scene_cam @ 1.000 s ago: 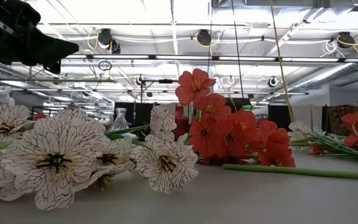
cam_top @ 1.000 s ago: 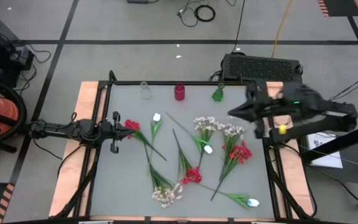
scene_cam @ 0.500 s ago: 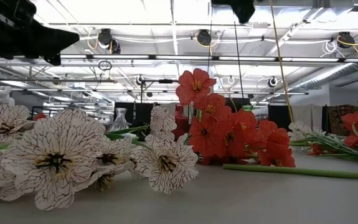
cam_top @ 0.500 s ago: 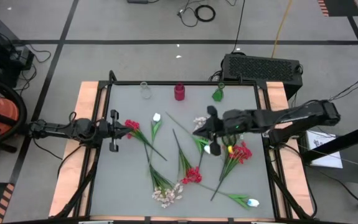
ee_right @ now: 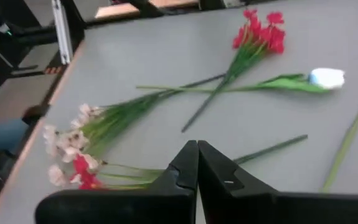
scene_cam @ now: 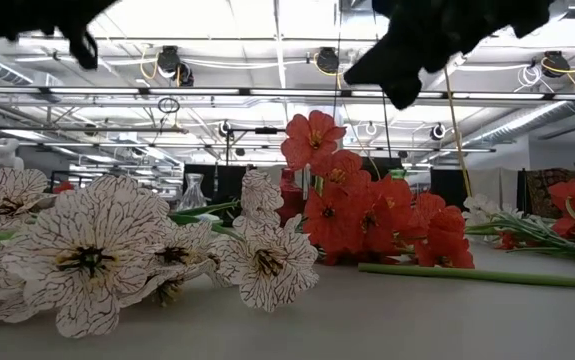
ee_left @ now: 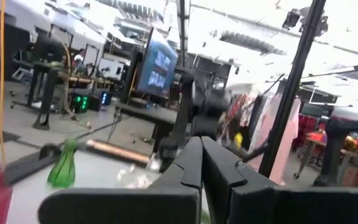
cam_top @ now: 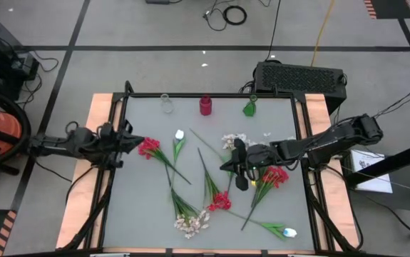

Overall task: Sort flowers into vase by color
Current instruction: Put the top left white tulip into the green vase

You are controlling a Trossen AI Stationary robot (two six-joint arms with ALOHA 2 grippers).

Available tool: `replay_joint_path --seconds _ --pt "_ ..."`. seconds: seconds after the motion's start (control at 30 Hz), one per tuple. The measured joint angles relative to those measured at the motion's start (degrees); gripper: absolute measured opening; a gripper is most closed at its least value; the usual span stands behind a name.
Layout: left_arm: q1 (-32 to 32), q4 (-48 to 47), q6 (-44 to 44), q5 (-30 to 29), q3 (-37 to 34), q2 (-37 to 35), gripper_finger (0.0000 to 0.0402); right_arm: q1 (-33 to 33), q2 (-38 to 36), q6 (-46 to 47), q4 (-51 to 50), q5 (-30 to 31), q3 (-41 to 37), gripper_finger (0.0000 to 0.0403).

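Note:
Artificial flowers lie loose on the grey table (cam_top: 140, 207). A red bloom (cam_top: 147, 148) and a white tulip (cam_top: 179, 134) lie left of centre. Pale clusters (cam_top: 234, 140) and red blooms (cam_top: 274, 175) lie to the right. More lie near the front: red (cam_top: 220, 202), pale (cam_top: 192, 223) and a white tulip (cam_top: 289, 232). My right gripper (cam_top: 236, 161) (ee_right: 197, 146) hangs shut above the middle flowers, well off the table in the low view (scene_cam: 407, 60). My left gripper (cam_top: 124, 140) (ee_left: 200, 144) is shut at the left edge, just short of the red bloom.
Three small vases stand along the far edge: clear (cam_top: 166, 103), red (cam_top: 205, 106) and green (cam_top: 250, 107). A black frame rail (cam_top: 119, 178) borders the table. Bare grey surface lies in the near left corner. In the low view, pale (scene_cam: 97, 250) and red blooms (scene_cam: 367, 215) fill the foreground.
My right arm has swung from the table's right edge out over the middle, toward the left and near side, and has come lower over the flowers. My left gripper has drawn back a little toward the left edge and risen. No flower has moved.

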Motion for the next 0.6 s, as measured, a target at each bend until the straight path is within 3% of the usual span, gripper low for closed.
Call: replay_joint_path --seconds 0.27,0.33,0.47,0.53,0.6 --pt "0.00 -8.95 -0.10 2.67 20.69 19.83 0.0006 0.06 5.27 2.62 2.96 -0.07 -0.01 0.0000" --pt "-0.02 -10.66 -1.51 6.59 24.02 24.84 0.0006 0.06 5.92 3.26 2.95 -0.07 -0.01 0.0000" --pt "-1.44 -12.90 -5.82 15.95 26.24 32.10 0.0006 0.06 6.46 4.66 2.82 -0.09 -0.01 0.0000" --pt "-3.02 -15.04 -6.54 16.83 26.24 34.66 0.0006 0.06 6.44 5.14 3.05 -0.08 -0.01 0.0000" --pt "-4.69 -17.24 -6.66 14.11 25.89 36.66 0.0006 0.06 6.44 5.39 3.15 -0.08 -0.01 0.0000"
